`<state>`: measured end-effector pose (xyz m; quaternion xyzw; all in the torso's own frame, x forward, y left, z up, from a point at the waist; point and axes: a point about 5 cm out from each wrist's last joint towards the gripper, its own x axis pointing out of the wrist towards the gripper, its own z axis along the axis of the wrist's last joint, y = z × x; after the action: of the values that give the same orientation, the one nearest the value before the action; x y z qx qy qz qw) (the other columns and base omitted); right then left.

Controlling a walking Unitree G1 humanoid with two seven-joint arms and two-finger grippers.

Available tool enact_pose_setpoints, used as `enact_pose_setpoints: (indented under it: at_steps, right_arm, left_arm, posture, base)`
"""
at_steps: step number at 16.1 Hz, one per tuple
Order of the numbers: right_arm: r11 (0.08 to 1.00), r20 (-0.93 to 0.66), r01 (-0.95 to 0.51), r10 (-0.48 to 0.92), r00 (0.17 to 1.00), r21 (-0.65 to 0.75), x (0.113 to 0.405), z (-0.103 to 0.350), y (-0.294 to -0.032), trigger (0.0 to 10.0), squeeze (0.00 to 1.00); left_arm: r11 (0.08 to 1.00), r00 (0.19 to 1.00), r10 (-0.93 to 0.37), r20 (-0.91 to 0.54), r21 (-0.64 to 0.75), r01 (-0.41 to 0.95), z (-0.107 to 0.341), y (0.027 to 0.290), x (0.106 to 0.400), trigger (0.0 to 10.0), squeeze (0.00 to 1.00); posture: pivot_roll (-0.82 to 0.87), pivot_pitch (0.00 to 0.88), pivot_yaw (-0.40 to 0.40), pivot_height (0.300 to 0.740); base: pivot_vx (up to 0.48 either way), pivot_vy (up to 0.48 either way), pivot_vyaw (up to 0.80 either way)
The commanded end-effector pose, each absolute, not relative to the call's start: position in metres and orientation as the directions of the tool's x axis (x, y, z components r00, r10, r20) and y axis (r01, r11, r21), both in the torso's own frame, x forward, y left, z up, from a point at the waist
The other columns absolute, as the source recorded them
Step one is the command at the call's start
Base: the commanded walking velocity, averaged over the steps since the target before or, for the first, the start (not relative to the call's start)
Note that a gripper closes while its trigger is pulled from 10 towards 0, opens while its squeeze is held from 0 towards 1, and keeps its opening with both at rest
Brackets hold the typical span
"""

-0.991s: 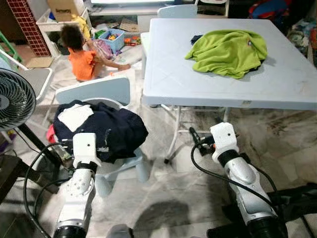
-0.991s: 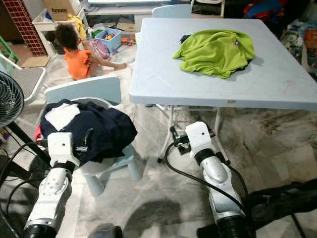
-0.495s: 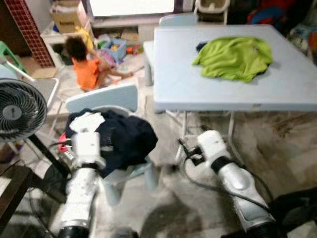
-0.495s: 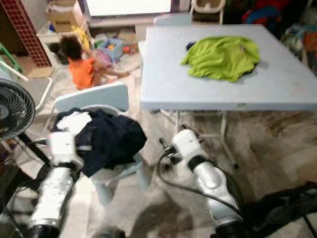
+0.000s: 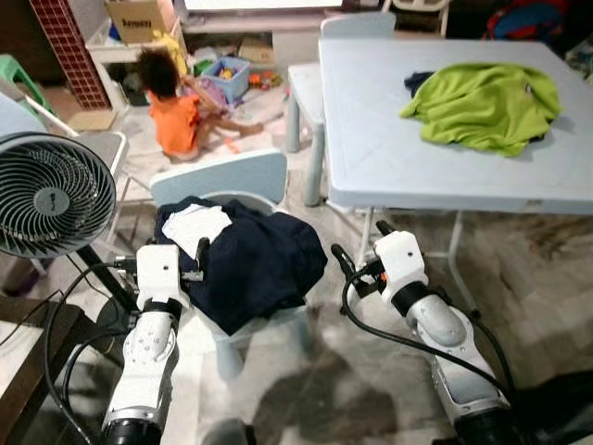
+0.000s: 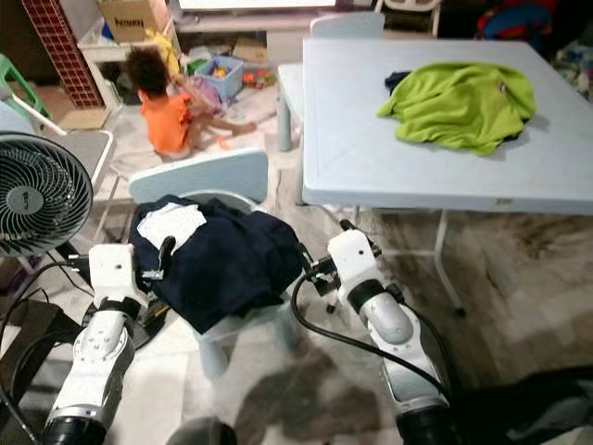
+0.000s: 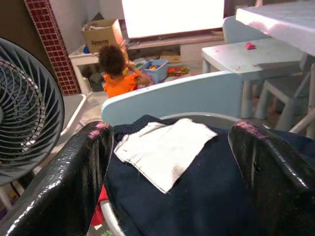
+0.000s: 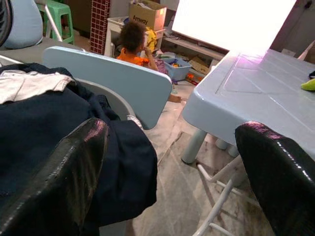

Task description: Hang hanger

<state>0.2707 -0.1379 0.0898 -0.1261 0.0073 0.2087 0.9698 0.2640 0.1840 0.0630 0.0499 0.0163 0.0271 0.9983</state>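
Note:
A dark navy garment (image 5: 255, 264) with a white patch (image 5: 196, 222) lies heaped on a small pale blue chair (image 5: 222, 176) straight ahead of me. My left gripper (image 7: 170, 147) is open at the heap's left edge, with the garment seen between its fingers (image 7: 78, 172). My right gripper (image 8: 172, 147) is open at the heap's right side, between the chair and the table leg, holding nothing. A lime green shirt (image 5: 486, 93) lies crumpled on the pale blue table (image 5: 408, 158) to the right.
A standing fan (image 5: 51, 195) is close on my left. A person in an orange top (image 5: 176, 116) sits on the floor beyond the chair among toys and boxes. A small low table (image 5: 304, 83) stands behind. Table legs (image 5: 459, 264) are near my right arm.
The whole picture has shifted right as my view turned left. The chair with the navy heap now lies between my two grippers, and more of the fan has come into view.

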Motion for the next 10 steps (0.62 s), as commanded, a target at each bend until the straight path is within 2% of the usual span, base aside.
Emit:
enact_pose_setpoints:
  at_steps: [1, 6, 10]
  right_arm:
    - [0.886, -0.047, -0.396, 0.397, 0.917, -0.242, 0.2717, 0.0938, -0.1415, 10.0, 0.0]
    - [0.879, -0.036, -0.408, 0.412, 0.91, -0.246, 0.2711, 0.0951, -0.1398, 10.0, 0.0]
    - [0.873, -0.024, -0.426, 0.433, 0.901, -0.236, 0.2706, 0.0969, -0.1372, 10.0, 0.0]
  left_arm:
    - [0.994, 0.999, 0.043, -0.01, 0.101, -0.042, 0.0673, 0.1856, 0.265, 10.0, 0.0]
    - [0.994, 0.999, 0.033, -0.008, 0.102, -0.032, 0.0675, 0.1847, 0.2655, 10.0, 0.0]
    - [0.995, 1.0, 0.023, -0.007, 0.1, -0.022, 0.0674, 0.1826, 0.2662, 10.0, 0.0]
  posture:
    - [-0.02, 0.0, -0.005, 0.74]
    - [-0.02, 0.0, -0.003, 0.74]
    - [-0.02, 0.0, -0.003, 0.74]
  base:
    - [0.439, 0.0, 0.0]
    - [0.439, 0.0, 0.0]
    - [0.428, 0.0, 0.53]
